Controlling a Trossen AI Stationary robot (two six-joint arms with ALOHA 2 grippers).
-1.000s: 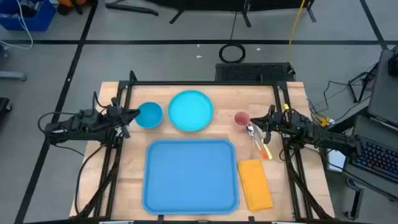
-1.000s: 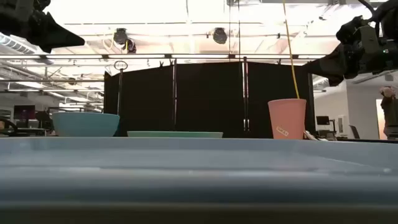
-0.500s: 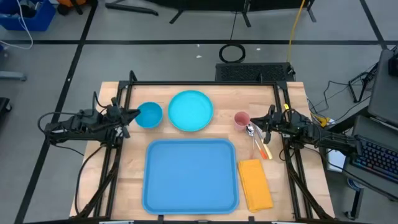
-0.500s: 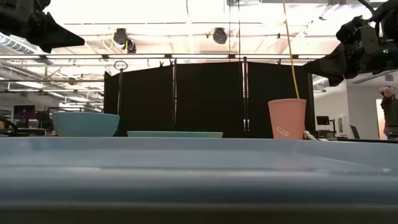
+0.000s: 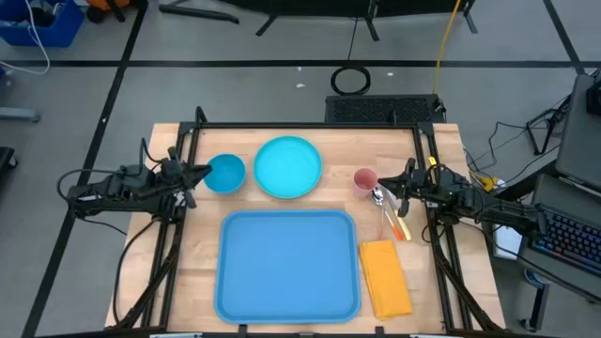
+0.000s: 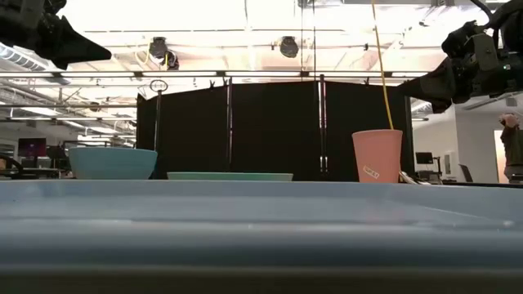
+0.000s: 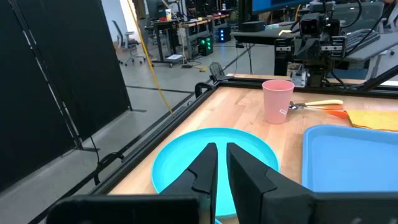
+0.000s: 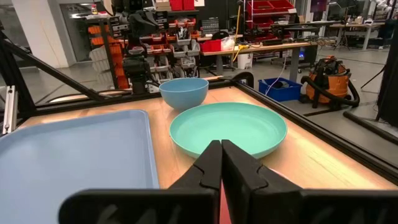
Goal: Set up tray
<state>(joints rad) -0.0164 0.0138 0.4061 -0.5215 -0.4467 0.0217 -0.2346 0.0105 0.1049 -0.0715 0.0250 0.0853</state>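
The large blue tray (image 5: 288,265) lies flat on the wooden table, near the front edge; its rim fills the bottom of the low view (image 6: 261,220). My left gripper (image 5: 202,172) hovers at the table's left side beside a small blue bowl (image 5: 225,173), shut and empty; it also shows in its wrist view (image 7: 222,155). My right gripper (image 5: 399,183) hovers at the right side next to a pink cup (image 5: 365,179), shut and empty; it also shows in its wrist view (image 8: 221,158). Both hang above the table, touching nothing.
A round cyan plate (image 5: 287,167) sits behind the tray. Cutlery with orange handles (image 5: 392,218) lies right of the cup, and a yellow napkin (image 5: 385,277) lies right of the tray. Black frame rails (image 5: 310,125) run along the table's far and side edges.
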